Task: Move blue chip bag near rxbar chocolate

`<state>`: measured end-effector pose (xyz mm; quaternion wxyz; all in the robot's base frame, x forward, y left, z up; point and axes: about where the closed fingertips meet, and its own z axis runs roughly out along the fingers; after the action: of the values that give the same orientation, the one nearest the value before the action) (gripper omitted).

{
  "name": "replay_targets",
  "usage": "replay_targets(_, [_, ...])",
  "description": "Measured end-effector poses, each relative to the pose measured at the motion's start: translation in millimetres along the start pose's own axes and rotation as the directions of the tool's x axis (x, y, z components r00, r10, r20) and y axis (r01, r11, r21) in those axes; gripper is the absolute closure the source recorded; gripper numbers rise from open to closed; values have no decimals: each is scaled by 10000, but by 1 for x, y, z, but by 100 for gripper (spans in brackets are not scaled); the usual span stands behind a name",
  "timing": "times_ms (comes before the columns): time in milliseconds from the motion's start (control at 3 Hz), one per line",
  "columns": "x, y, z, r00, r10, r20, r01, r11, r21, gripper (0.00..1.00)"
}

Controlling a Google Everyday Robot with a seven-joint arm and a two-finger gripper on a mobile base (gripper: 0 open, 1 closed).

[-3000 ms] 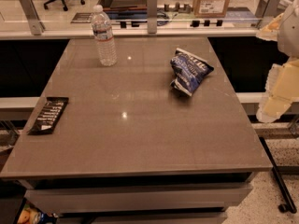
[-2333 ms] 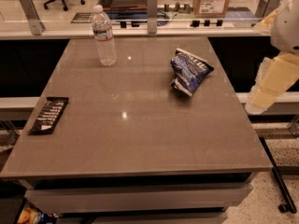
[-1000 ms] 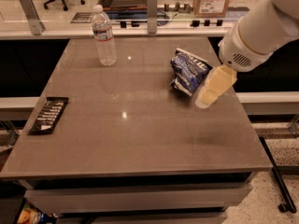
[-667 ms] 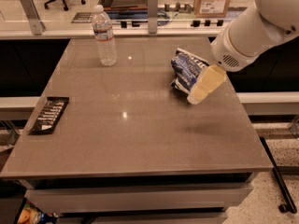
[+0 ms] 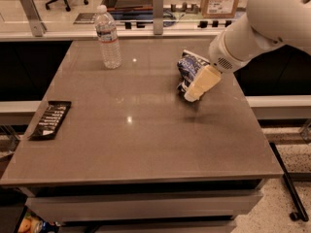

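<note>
right now gripper (image 5: pixel 197 86) hangs at front edge of the bag (image 5: pixel 187 67), far-right on the table (image 5: pixel 146 144); can't tell if open or closed. bag looks light, crinkly foil, soft & slippery, so prob pinch its crumpled top. rxbar (image 5: pixel 50 119), flat black wrapper, lies at left edge.

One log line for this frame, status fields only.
gripper: at blue chip bag, table right | blue chip bag: far from rxbar chocolate | rxbar chocolate: flat, table left edge | water bottle: upright, back left
</note>
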<state>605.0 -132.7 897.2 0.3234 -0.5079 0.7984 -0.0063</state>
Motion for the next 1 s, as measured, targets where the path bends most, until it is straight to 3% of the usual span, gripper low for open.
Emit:
replay_targets(667, [-6, -4, 29, 9998, 69, 176, -67, 9999, -127, 0])
replay_targets(1000, [-6, -3, 28, 9998, 49, 174, -47, 9999, -127, 17])
